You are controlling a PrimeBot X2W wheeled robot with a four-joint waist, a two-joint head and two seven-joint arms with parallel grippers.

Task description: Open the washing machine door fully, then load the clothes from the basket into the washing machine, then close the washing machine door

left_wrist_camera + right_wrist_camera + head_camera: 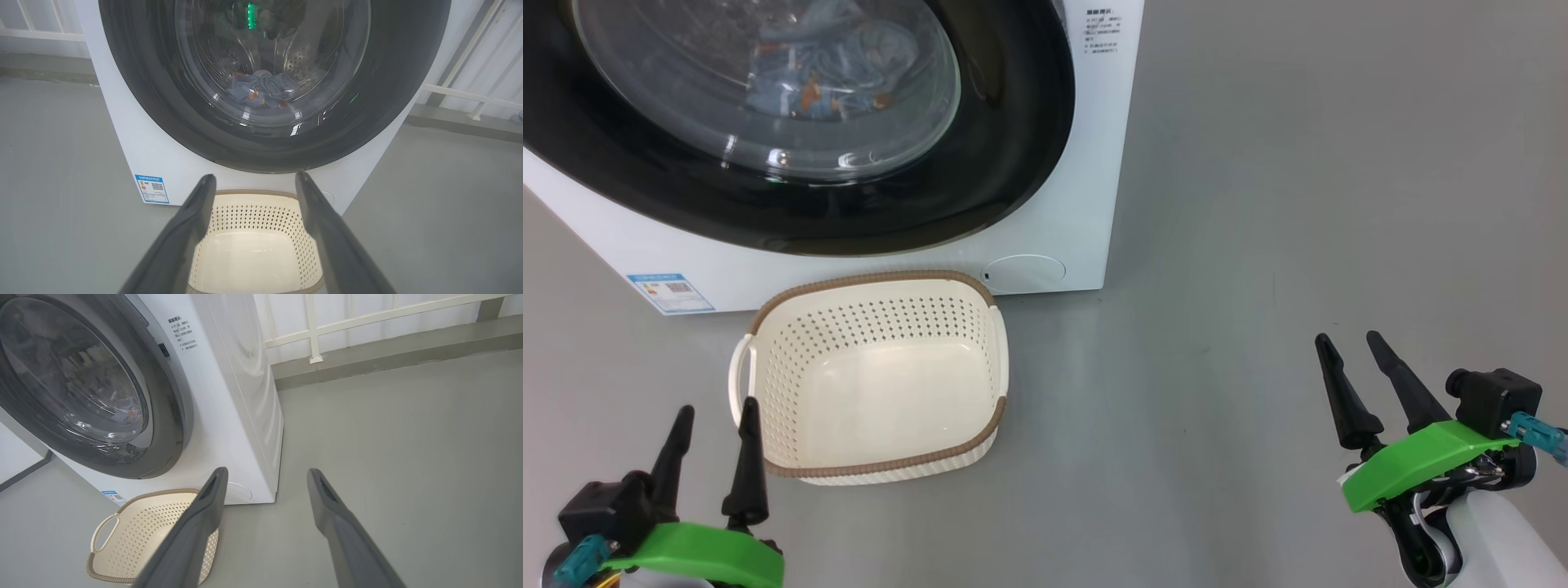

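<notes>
OP: Nearest me in the head view: my left gripper point(719, 405) lower left, my right gripper point(1347, 336) lower right. Both pairs of long dark fingers are spread, pinching nothing.
QC: Basket?
OP: Small cream perforated plastic basket point(874, 278) with a brown rim, on the grey floor point(1258, 245) just beyond my left fingers. Its bare bottom shows. It stands just in front of the big white front-loading washing machine point(1045, 237).
QC: Door, clothes?
OP: Round glass door point(1013, 147) with a glossy black ring, shut against the front. Light blue clothes point(825, 73) with orange prints lie behind the glass.
QC: Left wrist?
OP: Fingers apart, basket point(253, 241) between them, clothes point(263, 90) low in the steel drum point(302, 61), blue sticker point(152, 189) at left.
QC: Right wrist?
OP: Fingers spread over floor. Basket point(139, 539) lower left, machine's corner ahead, white railing point(310, 330) behind.
</notes>
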